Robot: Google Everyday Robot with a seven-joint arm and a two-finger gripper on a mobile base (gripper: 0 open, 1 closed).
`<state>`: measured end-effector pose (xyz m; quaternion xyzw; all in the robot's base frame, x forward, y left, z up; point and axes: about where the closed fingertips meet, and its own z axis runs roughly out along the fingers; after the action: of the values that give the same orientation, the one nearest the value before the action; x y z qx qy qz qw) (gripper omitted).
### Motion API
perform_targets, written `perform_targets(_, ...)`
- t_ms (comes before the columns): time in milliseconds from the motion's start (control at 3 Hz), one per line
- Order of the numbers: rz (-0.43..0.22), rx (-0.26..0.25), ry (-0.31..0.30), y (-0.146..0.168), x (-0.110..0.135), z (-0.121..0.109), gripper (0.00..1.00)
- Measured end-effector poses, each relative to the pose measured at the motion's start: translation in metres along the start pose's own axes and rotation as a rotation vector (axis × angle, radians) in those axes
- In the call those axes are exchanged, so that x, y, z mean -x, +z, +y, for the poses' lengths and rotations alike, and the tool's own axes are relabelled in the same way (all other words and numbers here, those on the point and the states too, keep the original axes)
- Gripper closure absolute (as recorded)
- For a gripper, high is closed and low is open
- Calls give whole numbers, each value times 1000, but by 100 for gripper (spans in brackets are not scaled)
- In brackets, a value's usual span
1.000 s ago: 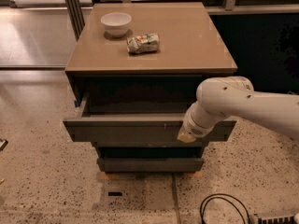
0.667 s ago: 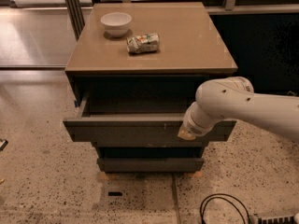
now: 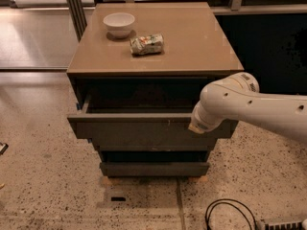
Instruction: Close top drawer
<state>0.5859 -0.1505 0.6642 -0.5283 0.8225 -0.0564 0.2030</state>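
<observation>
**Top drawer** (image 3: 139, 134) standing well out from the bench (image 3: 211, 56), its dark handleless front proud of the lower drawer front (image 3: 153, 169) and its shallow grey box open to view beneath the tan top. White arm (image 3: 259, 104) reaching in from the right, across the right end of the drawer front. Gripper (image 3: 196, 127) at the arm's tip, against or just off the upper right part of that front. Contact not resolvable. Width of the gripper's opening impossible to tell, being masked by the wrist housing.

**On the bench**, well behind its front edge: white bowl (image 3: 119, 23) at rear left; crushed can (image 3: 147, 44) lying on its side near the bowl, to the right and apart from it. Black cable (image 3: 225, 214) looped on the speckled floor at lower right.

**Change.** Set against the views of one second and of a fraction of a second earlier: drawer somewhat further in, arm and gripper moved inward with it.

**Judged meaning for the task.** Push begun and taking effect, with the drawer less far from shut than before. Likely requirement next: a steady level push straight toward the cabinet back, kept square, given the off-centre contact point and the risk of the drawer racking on its slides.
</observation>
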Motion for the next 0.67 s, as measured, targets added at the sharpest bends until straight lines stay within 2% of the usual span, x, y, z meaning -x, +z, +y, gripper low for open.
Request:
perform_targets(333,32,-42,39,16,-7,-26,100)
perform_targets(667,66,-57,79,40,-14,-51,100)
